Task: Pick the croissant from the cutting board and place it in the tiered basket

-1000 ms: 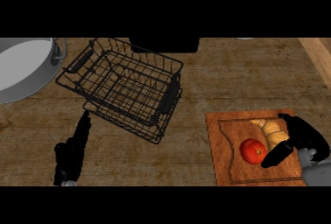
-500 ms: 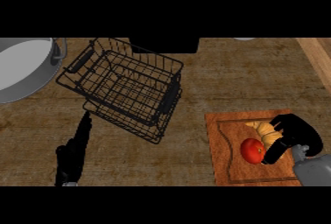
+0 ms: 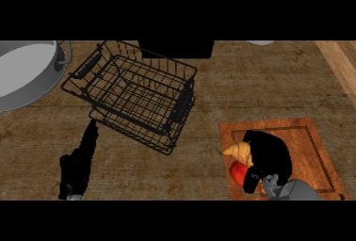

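Note:
The croissant (image 3: pixel 237 151) lies on the wooden cutting board (image 3: pixel 313 141) at the lower right, only its golden left end showing. My right hand (image 3: pixel 268 157) covers the rest of it from above, fingers curled over it. A red round fruit (image 3: pixel 240 173) sits on the board just below the croissant, partly under the hand. The black wire tiered basket (image 3: pixel 135 96) stands at the upper left of centre, with nothing in it. My left hand (image 3: pixel 80 162) rests at the lower left, fingers straight, pointing up toward the basket's lower corner.
A large grey metal pot (image 3: pixel 24 70) stands at the far left edge. A dark block (image 3: pixel 176 48) sits behind the basket at the top. A lighter wooden strip (image 3: pixel 341 61) runs along the right edge of the counter.
My right hand has slid left and slightly back, taking along the croissant, which was mostly visible before and is now largely hidden under it. The left hand and basket have stayed put.

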